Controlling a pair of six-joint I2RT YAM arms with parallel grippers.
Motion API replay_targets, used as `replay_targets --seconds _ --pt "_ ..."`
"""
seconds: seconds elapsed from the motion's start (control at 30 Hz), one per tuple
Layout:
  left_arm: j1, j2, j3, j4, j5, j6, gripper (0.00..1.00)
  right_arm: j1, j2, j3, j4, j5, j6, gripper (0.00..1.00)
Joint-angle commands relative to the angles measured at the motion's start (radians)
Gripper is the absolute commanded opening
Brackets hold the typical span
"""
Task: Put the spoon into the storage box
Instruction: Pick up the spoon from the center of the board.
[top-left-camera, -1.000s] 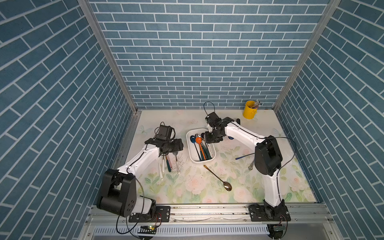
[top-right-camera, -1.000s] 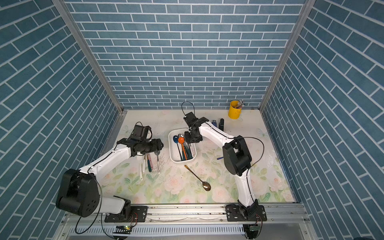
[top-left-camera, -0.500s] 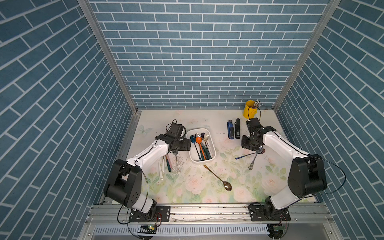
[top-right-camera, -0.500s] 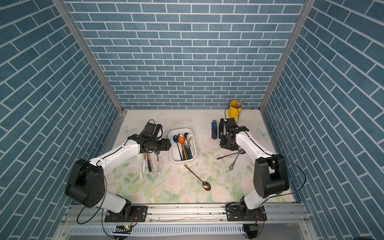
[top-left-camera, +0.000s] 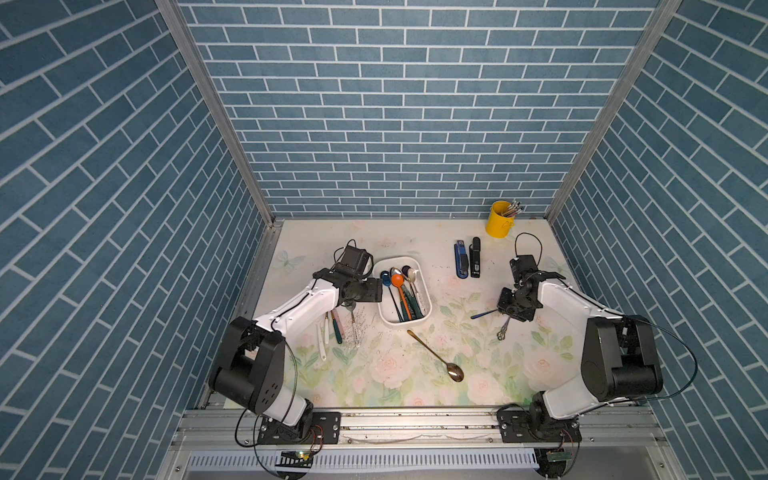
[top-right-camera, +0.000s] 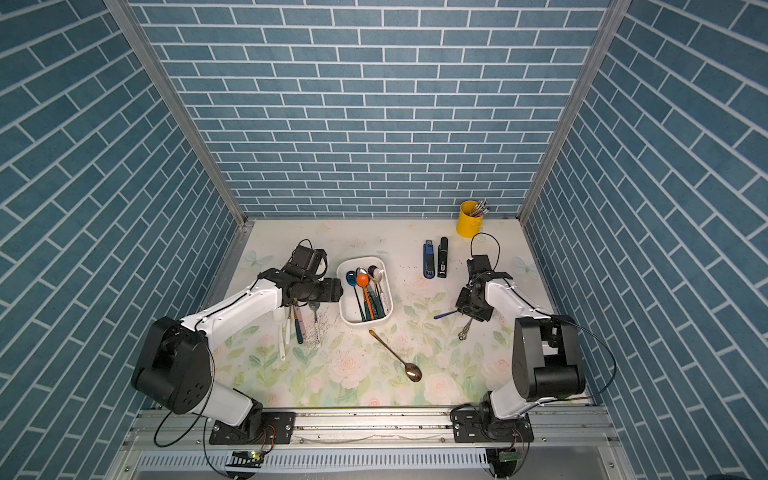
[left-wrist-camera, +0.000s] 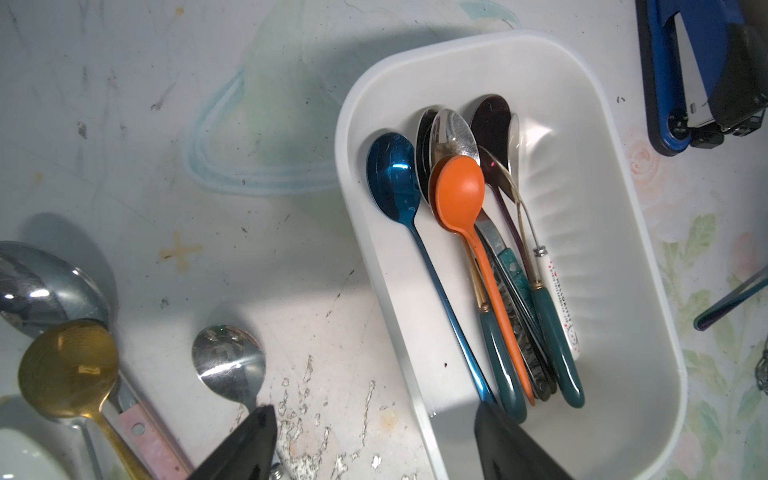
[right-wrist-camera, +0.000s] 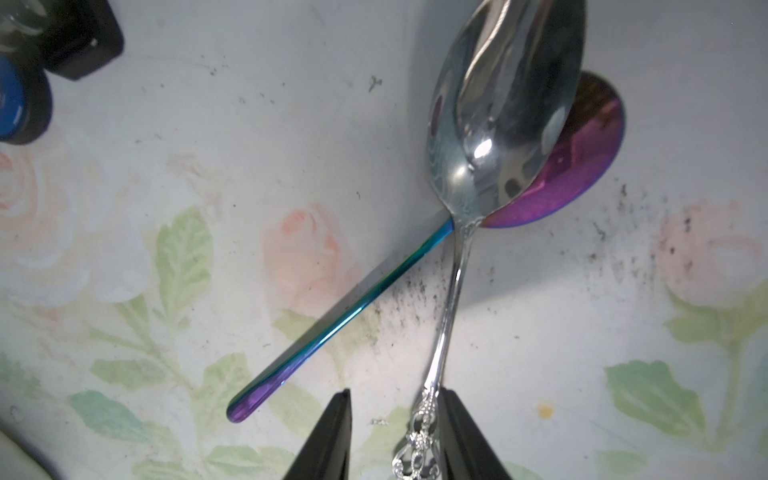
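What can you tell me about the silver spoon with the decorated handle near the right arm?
The silver spoon looks like polished metal: a mirror-bright oval bowl, a thin neck, and a handle ending in lacy openwork. It lies on the flowered table. Its bowl lies over the bowl of a rainbow-coloured spoon. The right claw is open, one finger each side of the handle; whether a finger touches it is unclear.

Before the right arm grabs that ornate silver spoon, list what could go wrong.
The silver spoon rests its bowl on the rainbow spoon; lifting may drag that along.
The right gripper straddles the thin handle near its end, so the spoon could pivot or slip.
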Motion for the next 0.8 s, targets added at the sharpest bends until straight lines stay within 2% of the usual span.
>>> replay_targets --seconds 0.0,0.47,0.77 --pt "-0.006 0.003 0.009 -0.022 -0.014 0.009 0.81 -0.021 0.023 -0.015 0.03 0.021 -0.04 0.37" --pt "-0.006 0.0 0.017 -0.033 -0.016 0.0 0.81 -0.079 0.115 -0.056 0.095 0.016 -0.099 0.32" --pt "-0.006 0.004 0.024 -0.038 -0.016 -0.004 0.81 -0.083 0.151 -0.079 0.127 0.009 -0.106 0.21"
